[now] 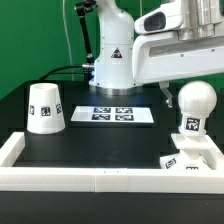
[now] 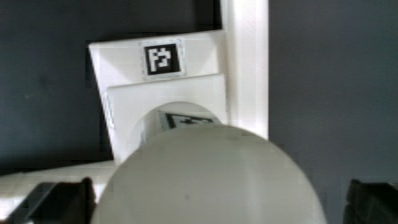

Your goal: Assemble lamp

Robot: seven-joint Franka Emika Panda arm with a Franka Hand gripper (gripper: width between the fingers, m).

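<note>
- Wrist view: the gripper [image 2: 214,205] hangs over the bulb [image 2: 214,165], its dark fingertips [image 2: 54,203] spread wide, one on each side of the globe. We see a gap on both sides, nothing clamped.
- Bulb stands upright on the base [image 2: 151,100], stem down in the middle of the square plate. The base lies against the white border wall [image 2: 246,40], at the exterior view's right.
- We judge the first join made or nearly so; whether the stem is turned fully home we cannot tell.
- Shade [image 1: 45,108] sits mouth-down on the black table [image 1: 100,140] at the exterior view's left, well apart from bulb and base — not yet fitted. The marker board [image 1: 112,114] lies roughly between them, further back.
- Left, by our reckoning: fetch the shade and seat it over the bulb.
</note>
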